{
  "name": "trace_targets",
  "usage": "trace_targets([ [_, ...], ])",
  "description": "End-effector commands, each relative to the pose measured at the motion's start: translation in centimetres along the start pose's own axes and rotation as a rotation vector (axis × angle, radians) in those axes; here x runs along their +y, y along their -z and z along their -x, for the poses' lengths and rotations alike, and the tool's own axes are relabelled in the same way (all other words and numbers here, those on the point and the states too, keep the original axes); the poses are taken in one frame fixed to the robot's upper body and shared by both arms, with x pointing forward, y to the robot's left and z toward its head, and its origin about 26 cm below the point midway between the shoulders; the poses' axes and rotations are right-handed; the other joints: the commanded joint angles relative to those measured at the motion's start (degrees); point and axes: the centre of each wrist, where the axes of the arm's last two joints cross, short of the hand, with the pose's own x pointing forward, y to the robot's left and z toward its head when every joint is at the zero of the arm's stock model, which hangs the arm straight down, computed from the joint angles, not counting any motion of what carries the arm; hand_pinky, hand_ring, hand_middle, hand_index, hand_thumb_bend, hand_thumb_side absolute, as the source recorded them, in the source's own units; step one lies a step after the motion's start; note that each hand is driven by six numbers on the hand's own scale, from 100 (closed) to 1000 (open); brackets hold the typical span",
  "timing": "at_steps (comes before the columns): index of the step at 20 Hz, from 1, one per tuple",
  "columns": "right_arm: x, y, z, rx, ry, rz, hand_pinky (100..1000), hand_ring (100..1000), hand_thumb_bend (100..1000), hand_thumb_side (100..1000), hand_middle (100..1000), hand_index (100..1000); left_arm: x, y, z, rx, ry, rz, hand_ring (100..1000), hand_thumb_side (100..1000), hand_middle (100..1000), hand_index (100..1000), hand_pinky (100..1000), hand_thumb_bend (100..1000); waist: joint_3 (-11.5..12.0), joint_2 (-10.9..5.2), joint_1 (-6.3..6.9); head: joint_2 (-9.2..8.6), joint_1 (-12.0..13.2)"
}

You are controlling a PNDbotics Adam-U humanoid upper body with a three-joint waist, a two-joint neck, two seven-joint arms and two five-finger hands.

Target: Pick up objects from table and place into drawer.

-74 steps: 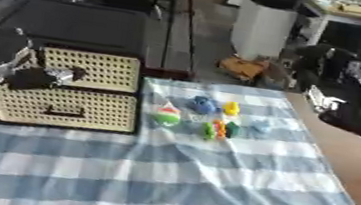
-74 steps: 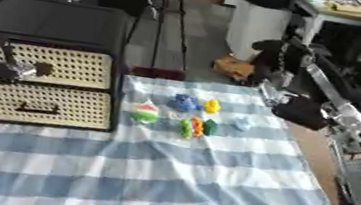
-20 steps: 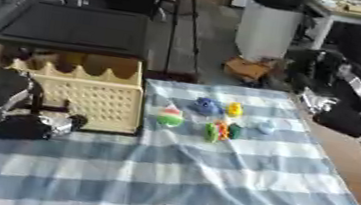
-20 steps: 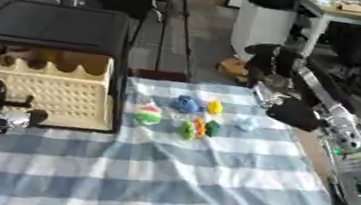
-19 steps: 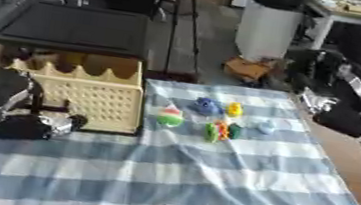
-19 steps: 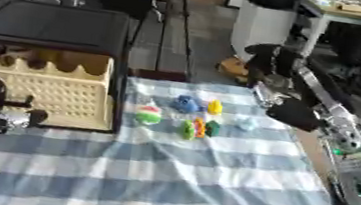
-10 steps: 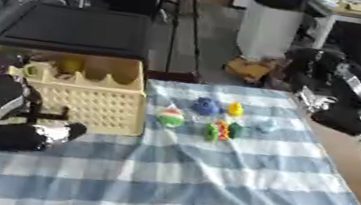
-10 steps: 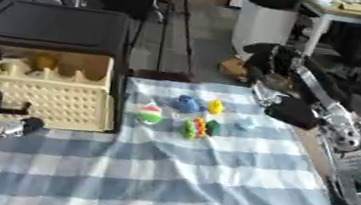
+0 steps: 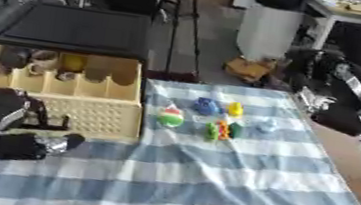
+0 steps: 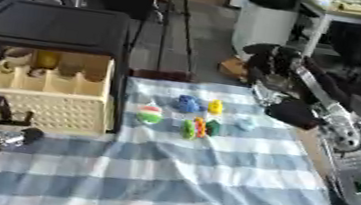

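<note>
Small objects (image 9: 212, 121) clustered on the blue-and-white checked cloth (image 9: 207, 189) over the table, just right of the drawer unit: a blue one (image 9: 206, 106), a yellow one (image 9: 235, 109), a round green, white and red one (image 9: 170, 118), a pale blue one (image 9: 266, 126), and a tight group of green and orange pieces (image 9: 222, 130) between them. None held, none touched by either hand.

Drawer (image 9: 62, 90) pulled well out of the black cabinet (image 9: 66, 28), cream-coloured with a perforated front and divided by partitions into compartments along the back. Already inside, in the rear compartments: a yellow round thing (image 9: 72, 62) and some darker, brownish shapes (image 9: 29, 59), too blurred to name.

Left hand (image 9: 16, 134) low at the left edge, in front of the drawer's perforated face, dark fingers curled; whether clamped on the drawer's handle or merely beside it, cannot tell.

Right hand (image 10: 271, 61) raised beyond the far right edge of the table, well apart from the objects, fingers bent downward around nothing visible; arm (image 10: 338, 134) running back toward the lower right corner.
</note>
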Motion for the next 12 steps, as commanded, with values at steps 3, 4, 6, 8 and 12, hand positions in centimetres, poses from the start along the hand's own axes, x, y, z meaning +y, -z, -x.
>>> trace_targets([
  [3, -1.3, -0.1, -0.3, -0.001, -0.046, 0.000, 614, 615, 100, 511, 611, 831, 0.9, -0.6, 0.2, -0.015, 0.027, -0.032, 100, 1000, 100, 691, 100, 662, 0.01, -0.29, 0.00, 0.04, -0.08],
  [4, -1.3, -0.1, -0.3, 0.000, -0.046, 0.001, 614, 615, 100, 511, 611, 831, 1.3, -0.9, 0.1, -0.029, 0.031, -0.043, 100, 1000, 100, 693, 100, 665, 0.02, -0.30, 0.01, 0.06, -0.09],
  [6, -1.4, -0.1, -0.2, 0.001, -0.047, 0.000, 614, 615, 100, 511, 610, 831, 2.1, -1.8, -0.3, -0.058, 0.043, -0.071, 100, 1000, 100, 700, 100, 664, 0.09, -0.33, 0.03, 0.05, -0.16],
  [8, -1.4, -0.1, -0.2, 0.003, -0.047, -0.001, 614, 615, 100, 511, 610, 831, 2.9, -2.7, -0.6, -0.079, 0.056, -0.106, 100, 1000, 100, 705, 100, 659, 0.17, -0.37, 0.05, 0.01, -0.22],
  [12, -1.4, -0.2, -0.1, 0.008, -0.048, -0.002, 614, 615, 100, 508, 610, 832, 3.8, -3.4, -0.4, -0.091, 0.069, -0.187, 100, 1000, 100, 696, 110, 652, 0.35, -0.49, 0.03, 0.06, -0.34],
])
